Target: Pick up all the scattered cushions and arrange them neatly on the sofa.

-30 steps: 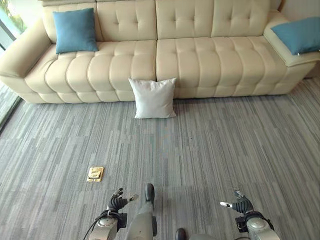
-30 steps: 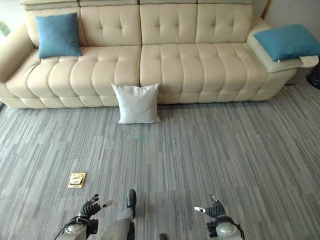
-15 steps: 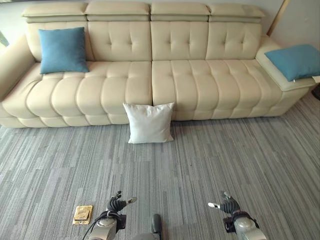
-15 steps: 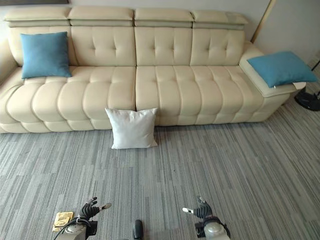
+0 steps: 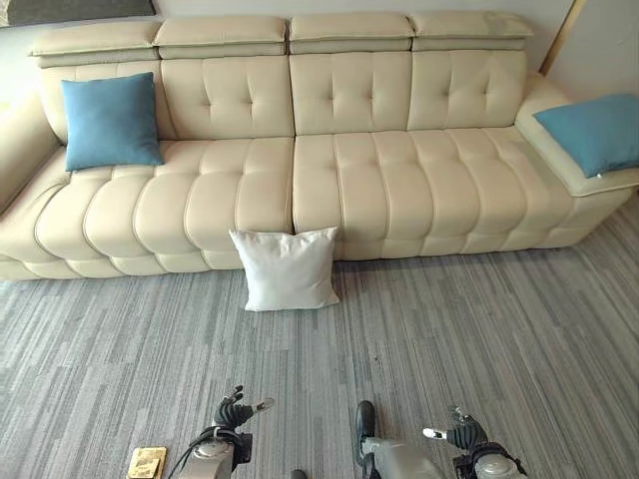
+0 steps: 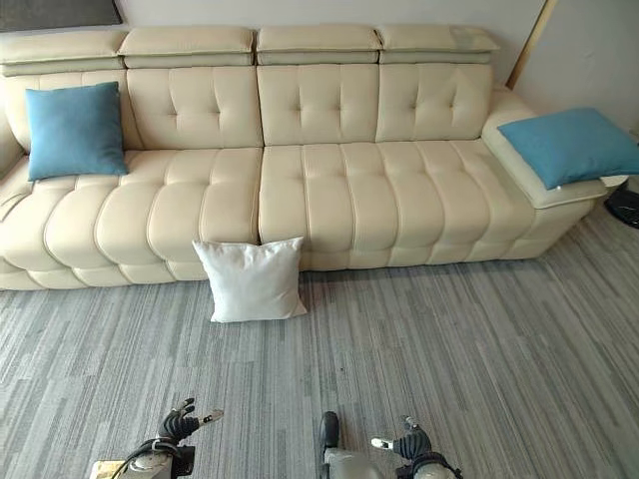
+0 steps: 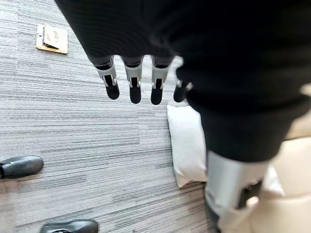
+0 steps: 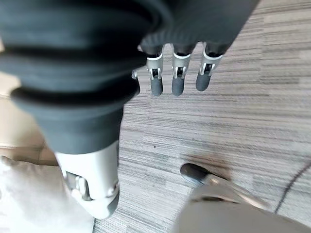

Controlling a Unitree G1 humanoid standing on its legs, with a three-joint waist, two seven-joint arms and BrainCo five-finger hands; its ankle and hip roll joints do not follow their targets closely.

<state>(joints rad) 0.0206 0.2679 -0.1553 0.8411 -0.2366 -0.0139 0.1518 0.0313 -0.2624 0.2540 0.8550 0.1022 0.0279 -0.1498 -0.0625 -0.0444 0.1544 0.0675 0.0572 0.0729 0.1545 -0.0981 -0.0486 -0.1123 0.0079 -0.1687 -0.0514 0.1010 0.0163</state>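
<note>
Grey carpet, white cushion (image 5: 287, 268) mid-frame against the sofa (image 5: 339, 170); left hand (image 7: 133, 80) and right hand (image 8: 177, 73), both released, should flank it evenly.

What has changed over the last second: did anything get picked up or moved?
Nothing was grasped or moved; the shift in the picture is the camera's. Left hand and right hand stay low and empty over the carpet. The white cushion still leans on the sofa front, with the blue cushions at its left and right ends.
</note>
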